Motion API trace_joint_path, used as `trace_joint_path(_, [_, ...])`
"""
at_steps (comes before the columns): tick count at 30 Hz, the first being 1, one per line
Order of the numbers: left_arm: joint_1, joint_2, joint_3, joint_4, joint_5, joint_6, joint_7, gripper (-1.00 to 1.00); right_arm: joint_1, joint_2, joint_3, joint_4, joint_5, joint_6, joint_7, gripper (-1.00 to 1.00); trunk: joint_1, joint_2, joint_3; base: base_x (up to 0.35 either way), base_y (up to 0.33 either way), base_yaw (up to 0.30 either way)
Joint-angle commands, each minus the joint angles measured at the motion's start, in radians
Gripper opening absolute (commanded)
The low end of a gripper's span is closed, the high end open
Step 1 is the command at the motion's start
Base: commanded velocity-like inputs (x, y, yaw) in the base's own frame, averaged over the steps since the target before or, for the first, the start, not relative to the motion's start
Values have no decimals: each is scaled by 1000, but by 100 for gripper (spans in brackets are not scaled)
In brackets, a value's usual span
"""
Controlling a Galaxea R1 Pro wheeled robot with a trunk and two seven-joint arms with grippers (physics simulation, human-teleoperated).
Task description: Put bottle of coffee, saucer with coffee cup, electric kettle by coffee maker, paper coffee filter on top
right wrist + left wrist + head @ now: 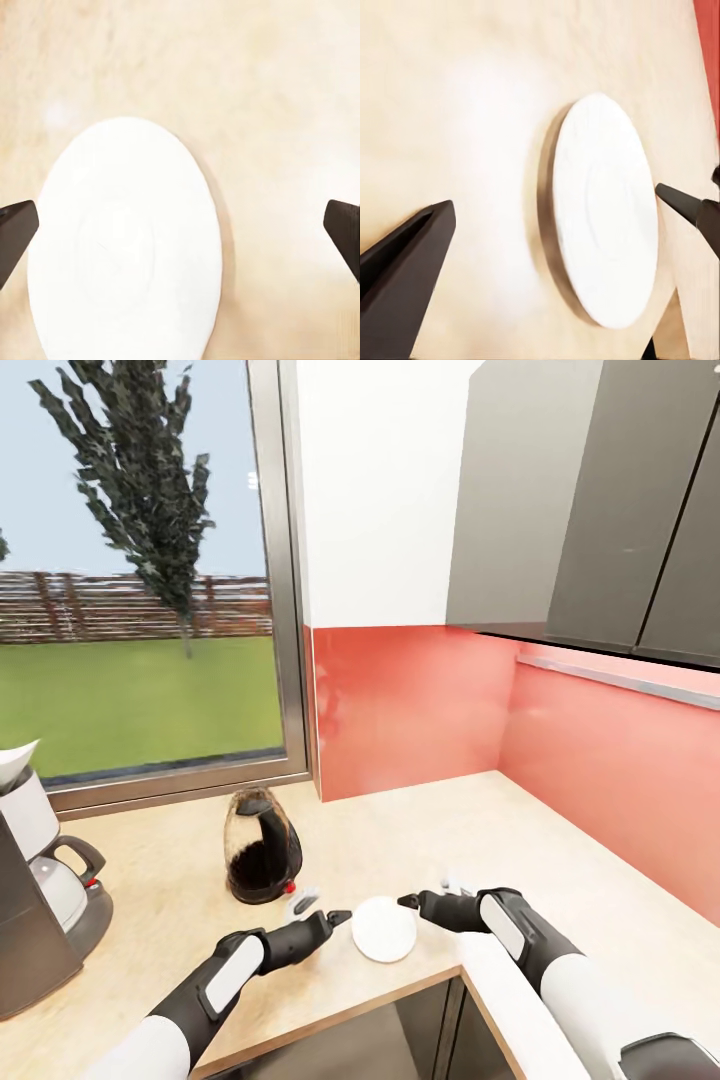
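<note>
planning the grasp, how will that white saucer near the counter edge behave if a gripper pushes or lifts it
The saucer looks rigid and thin, lying flat on the kitchen countertop, so fingers probably struggle to get under its rim. Its smooth glaze suggests it would slide, not tip. Near the front edge, a push outward might drop it.

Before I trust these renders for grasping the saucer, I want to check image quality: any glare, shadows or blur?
Head view: evenly lit, saucer sharp, kettle glass speckled. Left wrist view: a pale bright patch on the countertop, a thin shadow along the saucer's rim. Right wrist view: saucer nearly washed out, its inner ring faint; finger edges soft.
</note>
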State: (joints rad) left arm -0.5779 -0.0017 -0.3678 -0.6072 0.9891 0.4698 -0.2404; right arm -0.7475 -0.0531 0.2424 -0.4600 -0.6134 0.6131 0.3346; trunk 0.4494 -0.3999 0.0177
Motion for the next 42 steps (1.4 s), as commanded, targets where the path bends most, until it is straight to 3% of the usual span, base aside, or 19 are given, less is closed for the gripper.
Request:
trace_joint_path(1, [0,0,-1,1,7,1,0,100,0,-1,8,39,6,5,-1,100,1,0,-1,0,0,0])
trace_joint_path(14, [0,0,-2,5,54,-48,0,100,0,3,9,68,6,5,15,100,1,0,-1,0,0,0])
trace_joint_path(19, [1,-1,-5,14,78,-78,-3,100,0,4,8,134,7,6,139,100,1,0,-1,0,0,0])
trace_joint_path(42, [6,-19,-8,40,76,-145,-9,100,0,18,9,189,8,-32,158,100,1,0,-1,0,0,0])
